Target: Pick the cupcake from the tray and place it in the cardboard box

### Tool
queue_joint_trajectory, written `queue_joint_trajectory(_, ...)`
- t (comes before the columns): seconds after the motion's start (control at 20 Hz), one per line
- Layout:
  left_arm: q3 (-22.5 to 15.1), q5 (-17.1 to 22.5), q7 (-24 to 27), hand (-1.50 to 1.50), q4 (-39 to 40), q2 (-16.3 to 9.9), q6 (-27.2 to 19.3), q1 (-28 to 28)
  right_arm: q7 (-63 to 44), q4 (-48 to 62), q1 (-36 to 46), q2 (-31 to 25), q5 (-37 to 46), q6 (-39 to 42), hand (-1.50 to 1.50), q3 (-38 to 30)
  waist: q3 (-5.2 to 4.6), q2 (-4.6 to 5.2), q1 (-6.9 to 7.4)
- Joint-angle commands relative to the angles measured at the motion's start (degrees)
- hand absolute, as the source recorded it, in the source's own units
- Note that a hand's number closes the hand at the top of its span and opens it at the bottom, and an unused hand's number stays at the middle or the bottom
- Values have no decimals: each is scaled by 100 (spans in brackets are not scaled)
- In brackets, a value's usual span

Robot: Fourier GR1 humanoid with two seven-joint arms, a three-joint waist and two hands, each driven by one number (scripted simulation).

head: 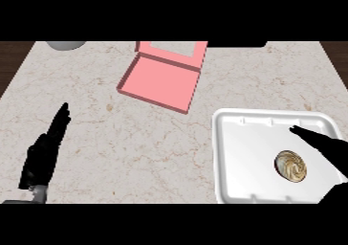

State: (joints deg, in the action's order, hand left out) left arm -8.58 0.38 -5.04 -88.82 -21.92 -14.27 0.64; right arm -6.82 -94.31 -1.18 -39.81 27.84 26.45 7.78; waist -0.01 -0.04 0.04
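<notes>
The right hand [331, 149] comes in from the bench's near right corner and lies over the right side of the white tray [233, 158]. Its fingers [307, 134] are stretched out straight, pointing toward the tray's far left, and they hold nothing — the hand is spread open. The thumb shows as a dark shape at the tray's near right corner, apart from the fingers. Between fingers and thumb sits the cupcake [291, 165], seen from above as a round tan swirl of icing. It rests on the tray's floor, right of the tray's middle, just beside the hand; whether the fingers touch it cannot be told.

The tray is a shallow white one with a raised rim and rounded corners, set at the bench's near right part.

The left hand [47, 150] shows near the bench's left edge, fingers straight and together, pointing toward the far edge — open, empty and well apart from the tray.

Farther out, toward the middle of the far edge, lies the pink box [159, 83]. It is open, its lid [173, 49] folded back toward the far edge, and it sits turned at an angle to the bench's edges. A grey rounded object [65, 45] shows at the far left corner, cut off by the view's edge. The bench [120, 139] itself is pale marble with fine brown veins.
</notes>
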Motion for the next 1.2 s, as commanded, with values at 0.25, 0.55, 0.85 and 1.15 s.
queue_joint_trajectory(0.25,452,-288,140,0,483,350,346,-259,406,-27,-374,493,668,69,-150,-288,0,1,-25)
queue_joint_trajectory(0.55,414,-609,-180,0,-72,555,432,-7,387,170,-142,895,1084,192,-150,-342,1,-1,-7)
queue_joint_trajectory(0.85,921,-450,391,0,481,510,931,-165,624,475,-122,1238,1516,-7,-150,-395,0,4,-12)
queue_joint_trajectory(1.15,967,-638,-346,0,132,652,1015,-414,1000,928,-99,1372,1839,-108,-150,-505,1,4,-12)
